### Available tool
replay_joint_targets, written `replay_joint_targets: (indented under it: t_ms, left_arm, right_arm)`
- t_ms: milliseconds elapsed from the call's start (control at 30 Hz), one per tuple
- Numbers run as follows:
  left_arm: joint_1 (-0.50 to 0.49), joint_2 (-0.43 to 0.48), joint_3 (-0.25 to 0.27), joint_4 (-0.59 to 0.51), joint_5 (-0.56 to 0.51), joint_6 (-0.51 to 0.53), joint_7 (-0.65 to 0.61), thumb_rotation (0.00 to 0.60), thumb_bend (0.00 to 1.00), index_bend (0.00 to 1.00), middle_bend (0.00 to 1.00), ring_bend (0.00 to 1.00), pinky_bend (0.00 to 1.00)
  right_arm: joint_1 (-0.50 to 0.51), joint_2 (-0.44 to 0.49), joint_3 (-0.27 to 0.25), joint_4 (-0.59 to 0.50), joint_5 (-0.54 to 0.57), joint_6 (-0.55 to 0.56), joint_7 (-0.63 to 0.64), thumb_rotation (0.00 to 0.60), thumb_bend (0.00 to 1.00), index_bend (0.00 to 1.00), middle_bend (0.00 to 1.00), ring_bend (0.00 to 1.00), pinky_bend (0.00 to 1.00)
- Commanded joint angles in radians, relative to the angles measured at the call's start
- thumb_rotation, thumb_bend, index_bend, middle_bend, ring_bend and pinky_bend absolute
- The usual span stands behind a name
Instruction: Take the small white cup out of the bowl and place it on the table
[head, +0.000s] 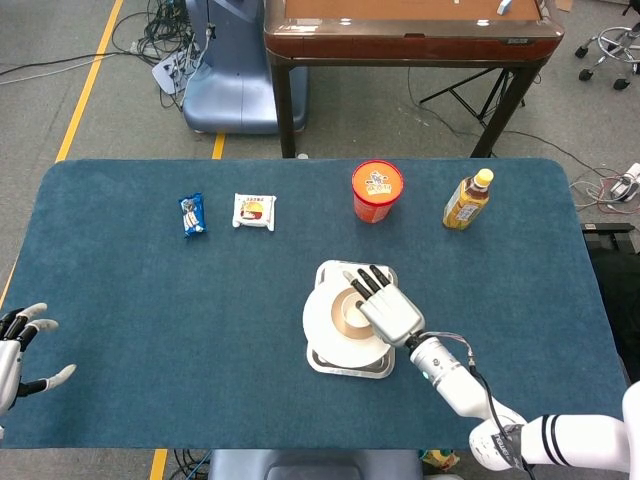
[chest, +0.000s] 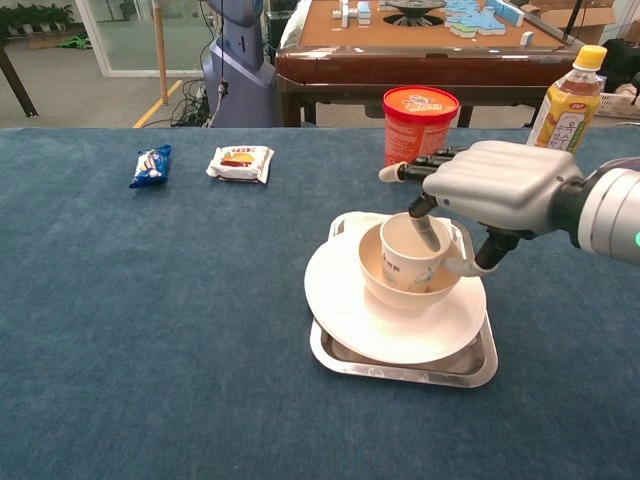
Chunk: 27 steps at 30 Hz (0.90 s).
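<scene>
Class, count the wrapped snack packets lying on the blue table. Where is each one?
2. A blue snack packet lies at the table's far left; a white snack packet lies just to its right. Both sit apart from the stacked dishes. None appear hidden.

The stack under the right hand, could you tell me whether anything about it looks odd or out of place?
Yes, mildly: a small white cup sits nested inside the bowl, which stands on a white plate over a metal tray. The right hand hovers over it, one finger dipping into the cup. Nothing looks spilled or damaged.
</scene>
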Motion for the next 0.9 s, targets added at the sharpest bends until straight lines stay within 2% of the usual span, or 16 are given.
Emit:
replay_joint_targets:
  t_ms: [33,533,900]
  left_arm:
    - [0.0,0.0,0.0,-0.001,0.0,0.0,0.001,0.6,0.03,0.36,0.21,0.15,0.43]
    - [0.001,0.002,-0.001,-0.003,-0.001,0.0,-0.001,0.6,0.03,0.36,0.21,0.15,0.43]
    - [0.0,0.001,-0.001,0.0,-0.003,-0.002,0.001,0.6,0.03,0.36,0.21,0.15,0.43]
  right_arm:
    - [0.001,0.0,-0.002,0.0,-0.001,0.001,0.001,0.6,0.41,0.54,0.0,0.0,0.01]
    - [0.003,-0.004,-0.005,-0.001,-0.002,0.016,0.001,0.6,0.41,0.61,0.0,0.0,0.01]
    - [0.012,0.021,0.002,-0.027,0.004,0.025,-0.015,0.6,0.41,0.62,0.0,0.0,0.01]
